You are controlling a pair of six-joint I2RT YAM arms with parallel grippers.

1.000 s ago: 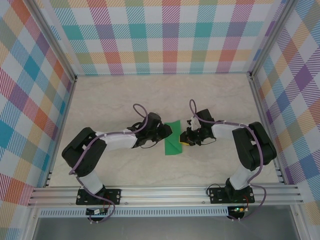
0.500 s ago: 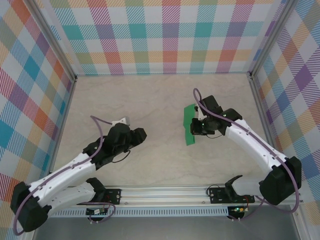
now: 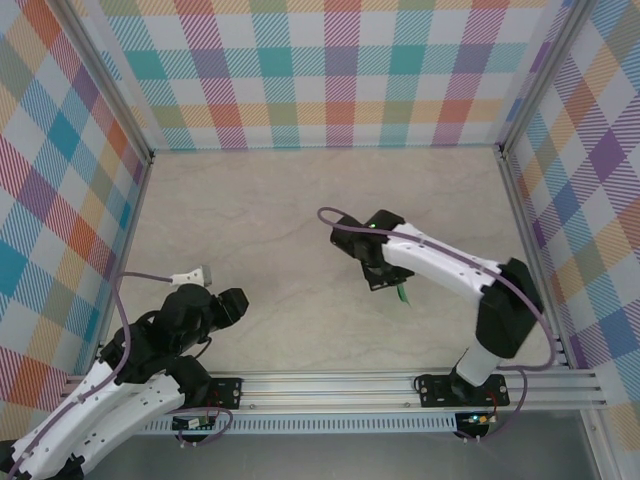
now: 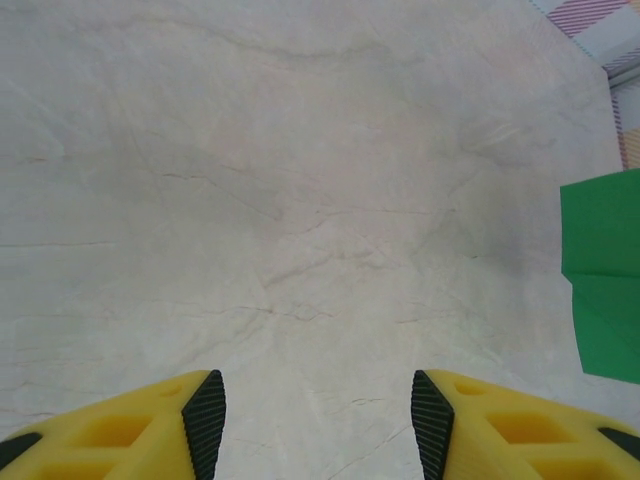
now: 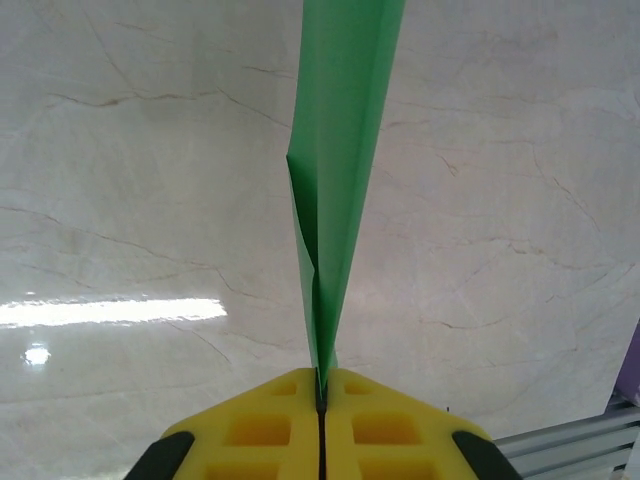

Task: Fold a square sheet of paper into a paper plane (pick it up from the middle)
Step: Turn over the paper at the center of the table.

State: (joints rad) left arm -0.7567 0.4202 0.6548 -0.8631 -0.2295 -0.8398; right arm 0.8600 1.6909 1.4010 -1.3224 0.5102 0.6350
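Note:
The square sheet of paper (image 5: 345, 110) is bright green and creased. My right gripper (image 5: 321, 385) is shut on its near end, and the paper runs straight away from the yellow jaws above the table. From above, the right gripper (image 3: 388, 278) hangs over the right-centre of the table, and the paper (image 3: 402, 293) shows as a thin green sliver, edge-on. My left gripper (image 3: 228, 303) sits drawn back at the near left, far from the paper. In its wrist view the left gripper (image 4: 315, 405) is open over bare table, with the green paper (image 4: 600, 290) at the right edge.
The marble-patterned table (image 3: 250, 220) is closed in by checked walls (image 3: 330, 70) at the back and sides. An aluminium rail (image 3: 330, 385) runs along the near edge, where the arm bases are bolted.
The right arm raised the paper and turned it edge-on. The left arm pulled back to the near left and its jaws opened.

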